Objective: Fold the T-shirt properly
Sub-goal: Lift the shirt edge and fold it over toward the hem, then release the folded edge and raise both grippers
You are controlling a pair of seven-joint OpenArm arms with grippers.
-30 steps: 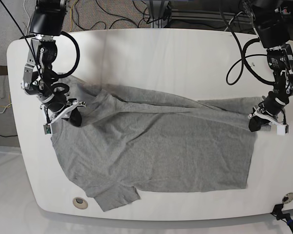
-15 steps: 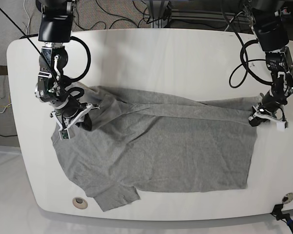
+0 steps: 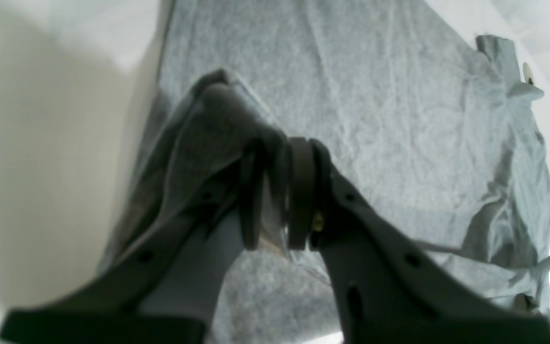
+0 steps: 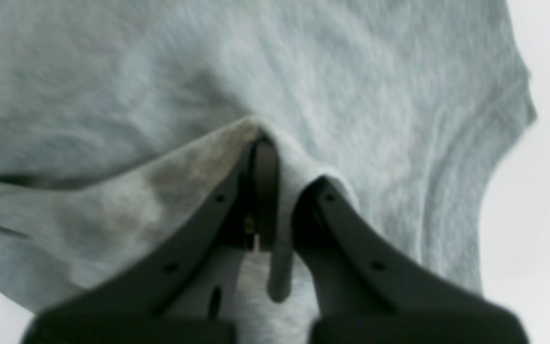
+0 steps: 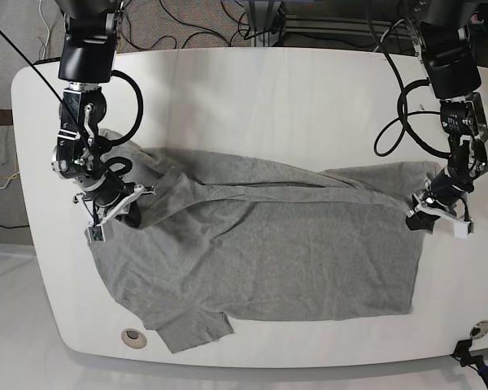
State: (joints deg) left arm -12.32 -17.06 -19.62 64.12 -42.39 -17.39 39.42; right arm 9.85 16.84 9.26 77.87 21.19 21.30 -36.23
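Fold judged early-stage. Grey T-shirt (image 5: pixel 260 252) spread across white counter (image 5: pixel 252 106), far edge drawn over toward the near side as a long ridge running between the two grippers. No completed fold visible; sleeves not tucked, near sleeve (image 5: pixel 197 327) lying flat and loose well below both grippers. Remaining, by judgement: carrying the held edge across to the near hem, squaring up, then further folds.

Left gripper (image 3: pixel 275 191) clamped on a pinch of the T-shirt (image 3: pixel 399 143), fabric bunched over and between the pads, the rest of the garment stretching away beyond the fingertips. Right gripper (image 4: pixel 280 191) likewise closed on a tented peak of cloth (image 4: pixel 303 71), a strip of fabric hanging down between the fingers.

Material: heathered grey knit, soft, matte, limp; creases radiating from each pinch point; fine wrinkles across the body panel. Ribbed hem visible at the sleeve edge to the right of the right gripper. Counter smooth, glossy, rounded at corners. Gripper fingers dark, matte plastic, tapered, with small round holes along their length.
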